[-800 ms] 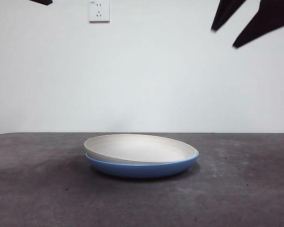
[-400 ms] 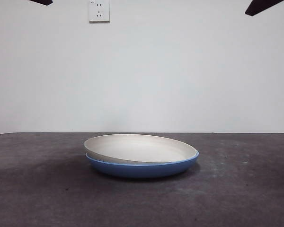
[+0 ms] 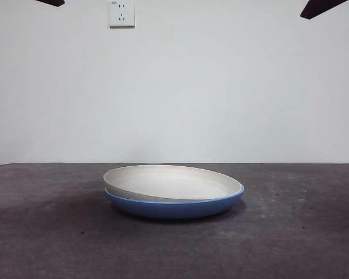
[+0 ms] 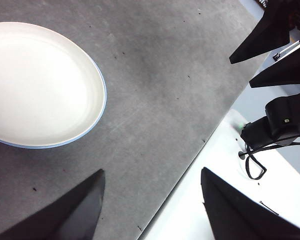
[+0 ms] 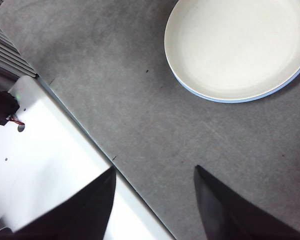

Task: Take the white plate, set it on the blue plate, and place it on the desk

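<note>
The white plate (image 3: 173,182) lies nested in the blue plate (image 3: 174,206) on the dark grey desk (image 3: 302,232), tilted slightly with its left rim raised. Only a thin blue rim shows around it in the left wrist view (image 4: 101,107) and the right wrist view (image 5: 230,98). My left gripper (image 4: 150,207) is open and empty, high above the desk's edge, away from the plates. My right gripper (image 5: 155,200) is open and empty, also high and off to the side. In the front view each shows only as a black tip, one at the top left (image 3: 51,2), one at the top right (image 3: 321,7).
A white wall with a socket (image 3: 121,13) stands behind the desk. The desk's edge and a pale base show in both wrist views (image 4: 210,190) (image 5: 50,165). The other arm's black jaws and a cable show in the left wrist view (image 4: 275,35).
The dark gripper at the top right has moved level out of the front view, leaving only a tip at the corner. The plates have not moved.
</note>
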